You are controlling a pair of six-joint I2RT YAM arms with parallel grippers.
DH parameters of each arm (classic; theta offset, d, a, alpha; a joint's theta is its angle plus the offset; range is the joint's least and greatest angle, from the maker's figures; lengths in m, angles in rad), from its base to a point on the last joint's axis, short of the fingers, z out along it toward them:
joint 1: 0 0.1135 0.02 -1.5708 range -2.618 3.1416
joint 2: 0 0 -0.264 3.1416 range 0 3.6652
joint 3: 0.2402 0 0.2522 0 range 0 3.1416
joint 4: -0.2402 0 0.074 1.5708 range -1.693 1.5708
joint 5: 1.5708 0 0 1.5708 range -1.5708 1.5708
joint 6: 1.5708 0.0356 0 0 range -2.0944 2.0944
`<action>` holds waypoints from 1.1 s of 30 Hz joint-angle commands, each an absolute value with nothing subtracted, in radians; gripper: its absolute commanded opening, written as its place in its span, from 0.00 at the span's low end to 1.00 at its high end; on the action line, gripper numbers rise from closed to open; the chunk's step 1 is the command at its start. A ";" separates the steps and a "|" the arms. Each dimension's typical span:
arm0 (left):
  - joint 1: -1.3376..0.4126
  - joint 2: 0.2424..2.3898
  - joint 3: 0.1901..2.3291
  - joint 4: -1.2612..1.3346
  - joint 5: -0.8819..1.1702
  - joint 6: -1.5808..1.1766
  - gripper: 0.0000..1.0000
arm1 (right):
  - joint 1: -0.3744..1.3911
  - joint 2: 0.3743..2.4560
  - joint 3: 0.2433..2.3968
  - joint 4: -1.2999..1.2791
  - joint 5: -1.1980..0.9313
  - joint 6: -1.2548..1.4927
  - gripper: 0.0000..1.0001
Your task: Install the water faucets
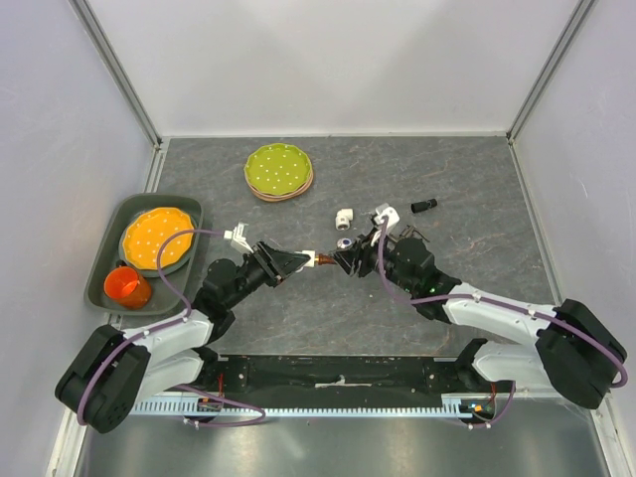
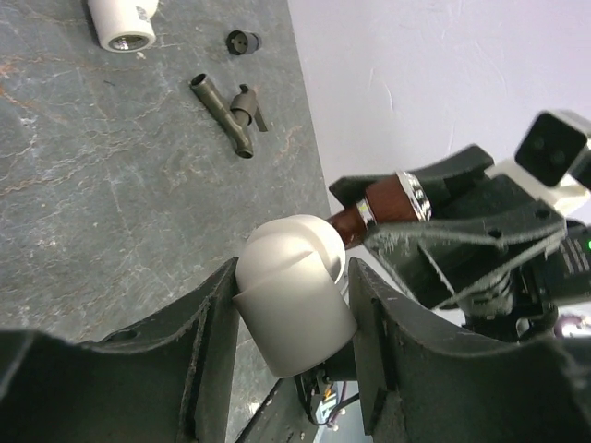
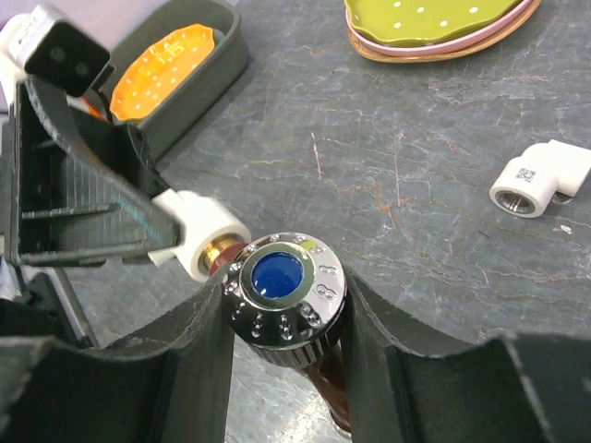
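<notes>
Reddish-brown faucet (image 2: 388, 205): clamped at its chrome, blue-capped handle (image 3: 284, 281) in the right claw (image 3: 286, 309), held above the counter (image 2: 111, 203), its threaded end at the mouth of the white elbow fitting (image 2: 294, 318).
White elbow fitting: gripped in the left claw (image 2: 294, 291).
Dark grey faucet (image 2: 229, 109): lying on the counter, well apart from both claws, near a second white elbow (image 2: 122, 20).

Polished metal is meeting matt plastic over a stone-look table (image 1: 328, 328).
The reddish-brown faucet (image 3: 288, 288) is showing a glossy chrome cap with a knurled rim and a shiny blue inset; the white elbow fitting (image 2: 294, 300) is looking like smooth, matt plastic; the dark grey faucet (image 2: 223, 113) is lying dull and metallic; the table is reading as matt, veined grey slate.
</notes>
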State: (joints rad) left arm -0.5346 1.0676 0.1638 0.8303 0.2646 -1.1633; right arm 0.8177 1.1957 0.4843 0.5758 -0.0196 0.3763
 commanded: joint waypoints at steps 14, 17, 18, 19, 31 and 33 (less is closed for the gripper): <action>-0.540 1.066 0.092 1.189 0.316 -1.091 0.02 | 0.695 1.281 0.666 0.411 -0.281 0.736 0.07; -0.541 1.055 0.083 1.169 0.290 -1.121 0.02 | 0.695 1.266 0.654 0.442 -0.265 0.729 0.34; -0.540 1.054 0.081 1.167 0.285 -1.138 0.02 | 0.695 1.258 0.643 0.448 -0.259 0.718 0.49; -0.540 1.049 0.081 1.163 0.281 -1.144 0.02 | 0.695 1.244 0.637 0.456 -0.255 0.712 0.56; -0.541 1.054 0.060 1.138 0.233 -1.235 0.02 | 0.695 1.103 0.604 0.357 -0.172 0.548 0.87; -0.540 1.055 0.057 1.143 0.226 -1.244 0.02 | 0.695 1.086 0.591 0.370 -0.205 0.537 0.86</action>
